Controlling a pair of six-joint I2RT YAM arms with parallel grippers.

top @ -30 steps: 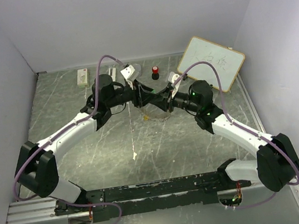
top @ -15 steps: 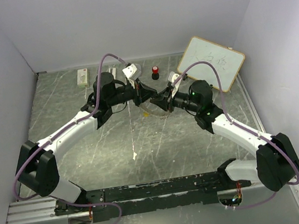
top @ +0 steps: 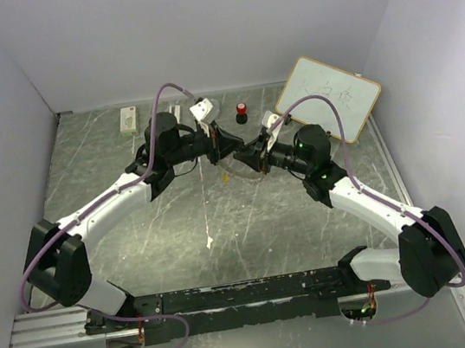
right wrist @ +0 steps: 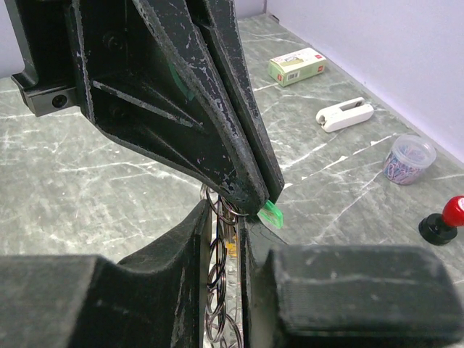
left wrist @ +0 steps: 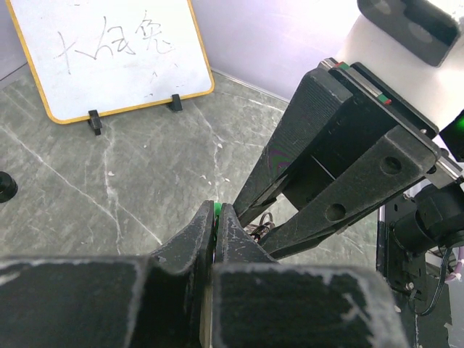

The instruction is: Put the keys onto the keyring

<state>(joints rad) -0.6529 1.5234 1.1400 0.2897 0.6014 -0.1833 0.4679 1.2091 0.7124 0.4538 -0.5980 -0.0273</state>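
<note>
- My right pincer point(right wrist: 225, 226) is narrowed onto the keyring point(right wrist: 217, 290). It holds it upright on edge, clear of the worktop point(right wrist: 87, 181), I judge so that the rim faces the incoming key.
- My left pincer point(left wrist: 217, 212) is clamped tight on the green key point(right wrist: 272, 214), whose head pokes out beside the tips. The key sits just above the keyring's top edge, close enough to work onto it.
- A yellow fleck point(right wrist: 230, 249) against the keyring may be the other key, though I cannot tell whether it is threaded on.
</note>
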